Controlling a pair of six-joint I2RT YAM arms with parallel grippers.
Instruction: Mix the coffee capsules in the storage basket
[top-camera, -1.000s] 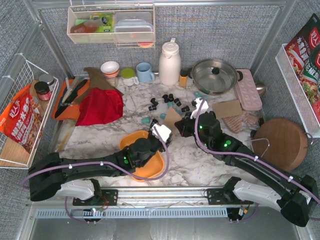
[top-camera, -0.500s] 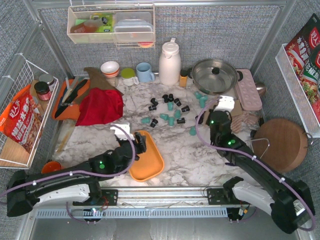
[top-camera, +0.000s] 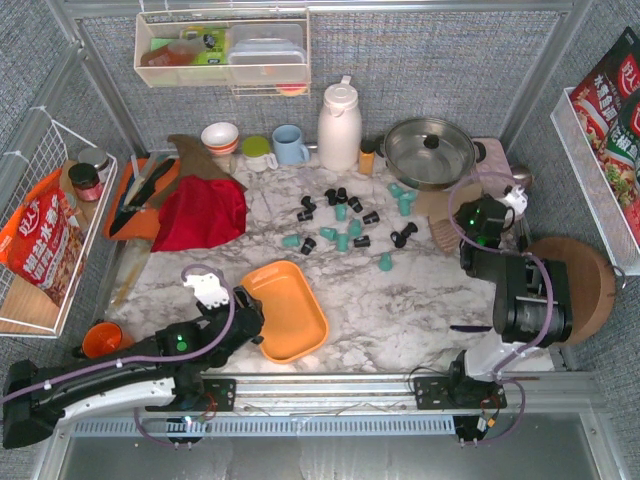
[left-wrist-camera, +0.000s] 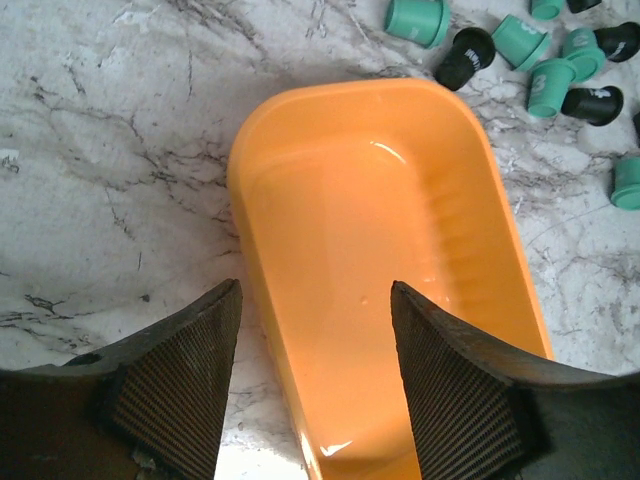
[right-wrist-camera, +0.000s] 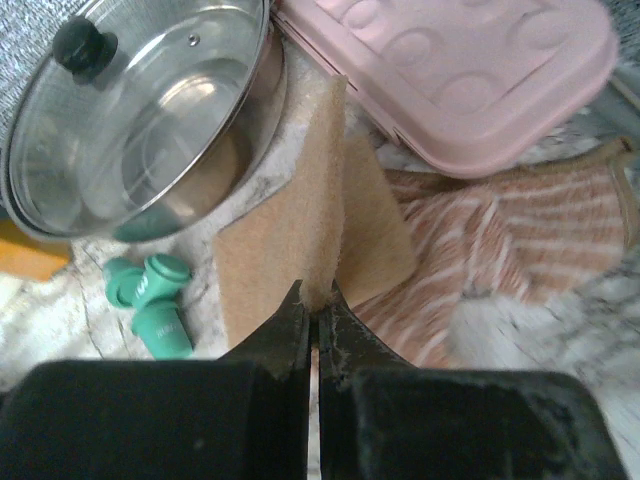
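While I am holding the left pincer (left-wrist-camera: 312, 300) wide apart over the near end of the storage basket (left-wrist-camera: 380, 200), the basket is sitting on the table (top-camera: 400, 300). The coffee capsules (top-camera: 345, 225), black and teal, are lying scattered on the table beyond it. The right pincer (right-wrist-camera: 318, 310) is standing nearly closed at the edge of a tan pad (right-wrist-camera: 280, 230).

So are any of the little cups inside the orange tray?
No, the orange tray is bare inside; the little cups all lie outside it.
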